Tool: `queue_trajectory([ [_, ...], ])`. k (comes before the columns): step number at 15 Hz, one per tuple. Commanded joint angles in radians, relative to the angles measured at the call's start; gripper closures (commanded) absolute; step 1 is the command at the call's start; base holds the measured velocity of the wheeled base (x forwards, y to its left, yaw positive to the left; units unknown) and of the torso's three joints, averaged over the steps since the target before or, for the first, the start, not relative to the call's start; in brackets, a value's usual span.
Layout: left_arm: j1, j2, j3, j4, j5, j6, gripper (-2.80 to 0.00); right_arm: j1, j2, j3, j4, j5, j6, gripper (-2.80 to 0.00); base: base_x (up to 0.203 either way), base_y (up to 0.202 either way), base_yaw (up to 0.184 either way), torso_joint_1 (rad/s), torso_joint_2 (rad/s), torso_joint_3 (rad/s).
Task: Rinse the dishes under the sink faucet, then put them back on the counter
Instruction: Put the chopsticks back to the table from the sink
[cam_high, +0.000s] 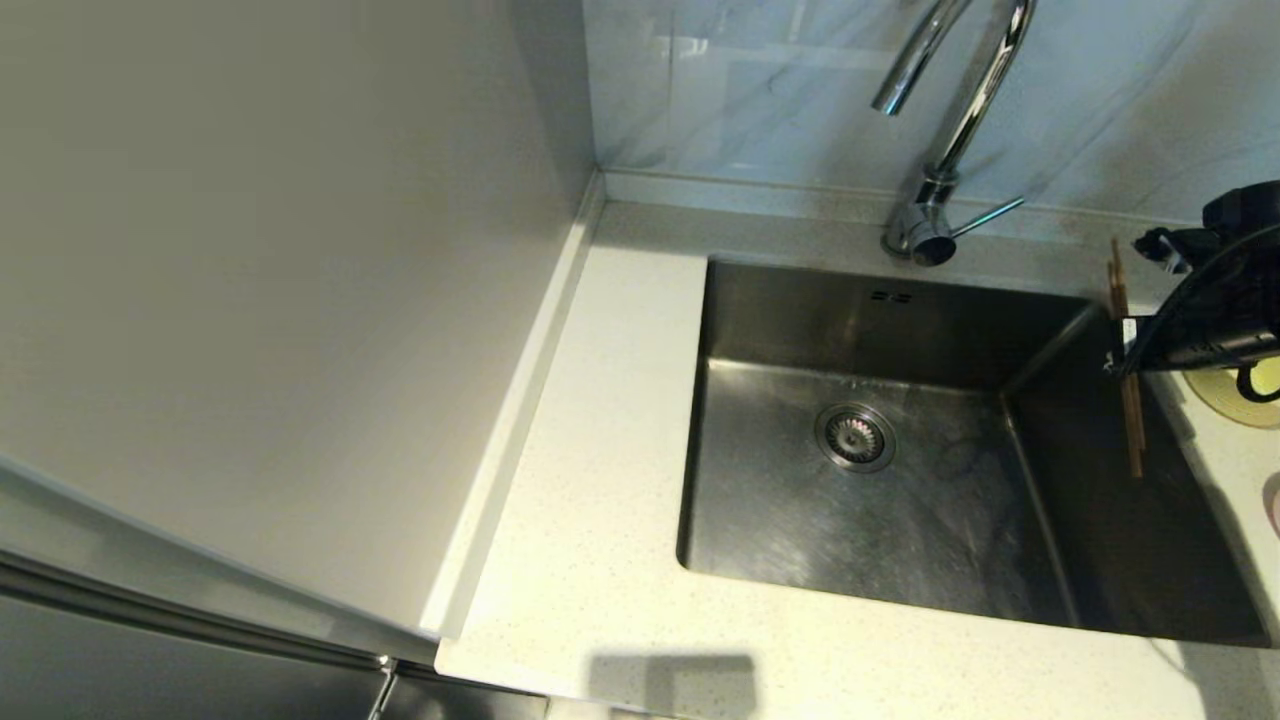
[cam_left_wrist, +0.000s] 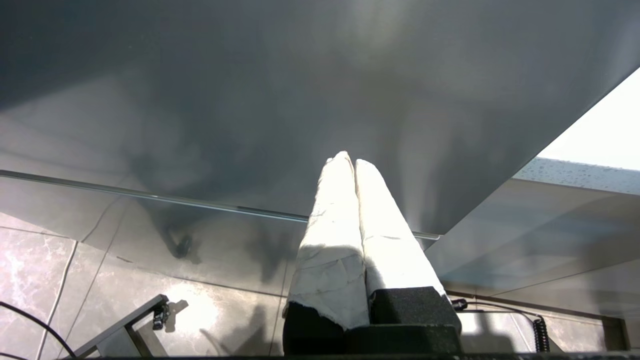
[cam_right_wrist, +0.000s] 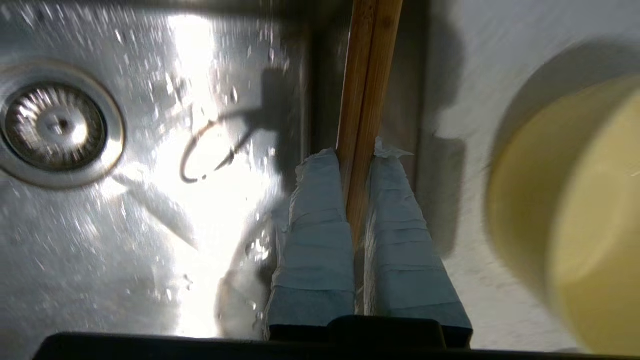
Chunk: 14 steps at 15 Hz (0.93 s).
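From the head, the right gripper is squeezing the chopsticks over the sink's right edge, near the yellow bowl sitting on the counter. The faucet is standing behind the sink. By the left wrist, the left gripper is hanging shut, holding nothing, low beside a grey cabinet. By the right wrist, wrapped fingers are pinching both chopsticks between the drain and the bowl.

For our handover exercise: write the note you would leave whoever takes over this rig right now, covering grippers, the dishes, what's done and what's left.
Right gripper: shut on the chopsticks, held over the sink's right edge.
Left gripper: shut, empty, parked below the counter.
Yellow bowl: on the counter right of the sink.
Faucet: no water seen running.
Done: chopsticks picked up.
Left: whether they are rinsed can't be told; bowls to rinse, everything back on the counter.
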Motion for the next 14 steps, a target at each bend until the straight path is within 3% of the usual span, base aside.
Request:
queue_trajectory([
  [1,0.0,-0.003,0.0,0.0,0.0,0.0,0.0,0.001,-0.029,-0.047,0.003,-0.009,-0.005,0.0,0.0,0.0,0.0,0.0,0.0,0.0],
  [3,0.0,-0.003,0.0,0.0,0.0,0.0,0.0,0.001,-0.06,-0.076,0.007,-0.019,-0.026,0.0,0.0,0.0,0.0,0.0,0.0,0.0],
  [6,0.0,-0.003,0.0,0.0,0.0,0.0,0.0,0.001,-0.128,-0.07,0.025,-0.054,-0.136,0.0,0.0,0.0,0.0,0.0,0.0,0.0],
  [8,0.0,-0.003,0.0,0.0,0.0,0.0,0.0,-0.001,-0.163,-0.08,0.116,-0.08,-0.174,0.0,0.0,0.0,0.0,0.0,0.0,0.0],
  [10,0.0,-0.003,0.0,0.0,0.0,0.0,0.0,-0.011,-0.189,-0.082,0.214,-0.164,-0.193,0.0,0.0,0.0,0.0,0.0,0.0,0.0],
  [14,0.0,-0.003,0.0,0.0,0.0,0.0,0.0,-0.123,-0.2,-0.069,0.226,-0.174,-0.194,0.0,0.0,0.0,0.0,0.0,0.0,0.0],
])
